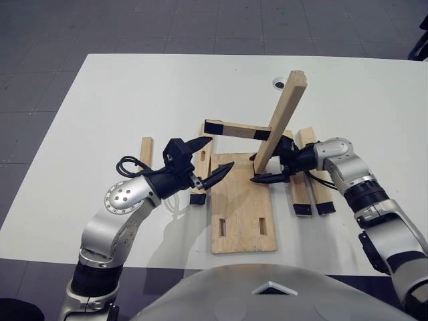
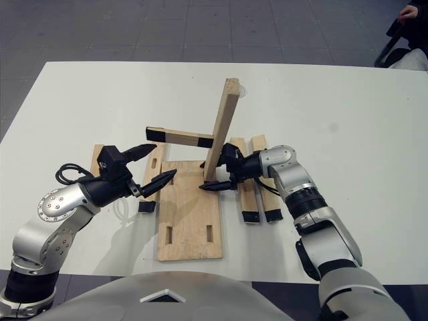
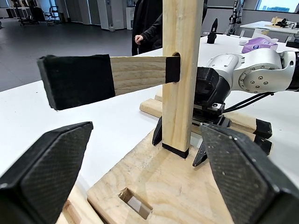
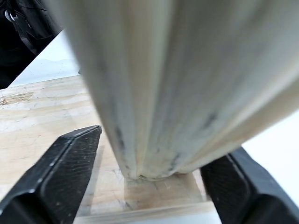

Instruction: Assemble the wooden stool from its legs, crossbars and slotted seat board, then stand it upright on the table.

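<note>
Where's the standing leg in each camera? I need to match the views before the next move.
Left eye: upright leg right of centre, foot on the seat board.
Right eye: at centre.
Left wrist: straight ahead, crossbar plugged into it.
Right wrist: close up, foot on the board.
Shared landmark: the seat board under its foot.

At frame centre a leg (image 1: 281, 120) stands tilted on the seat board (image 1: 242, 214), a crossbar (image 1: 234, 129) jutting leftward. The right gripper (image 1: 257, 168) is open around its base, and the left gripper (image 1: 219, 154) gapes just left.
</note>
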